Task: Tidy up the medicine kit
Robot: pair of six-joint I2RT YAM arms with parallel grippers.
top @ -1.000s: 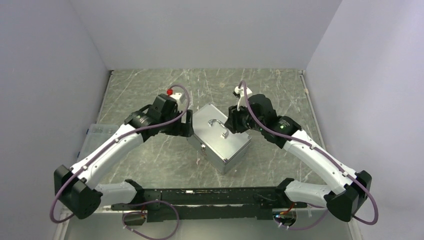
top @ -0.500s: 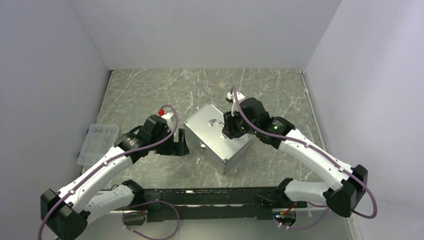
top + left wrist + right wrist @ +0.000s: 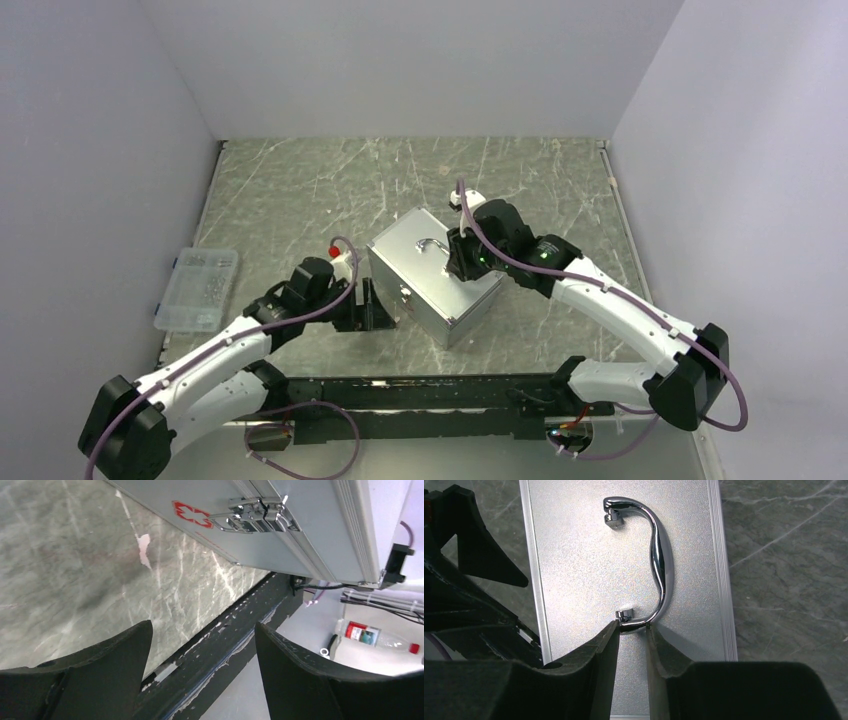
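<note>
left jaws (image 3: 202,627) spread, medicine kit (image 3: 425,290) latch (image 3: 255,517) side just ahead, apart | right jaws (image 3: 633,625) pinching near end of lid handle (image 3: 664,565)

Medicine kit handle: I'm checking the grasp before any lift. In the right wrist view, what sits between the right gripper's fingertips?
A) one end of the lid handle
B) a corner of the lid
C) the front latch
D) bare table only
A: the right gripper has a fingertip touching each side of the handle at its near end, by the pivot on the medicine kit lid.
</note>
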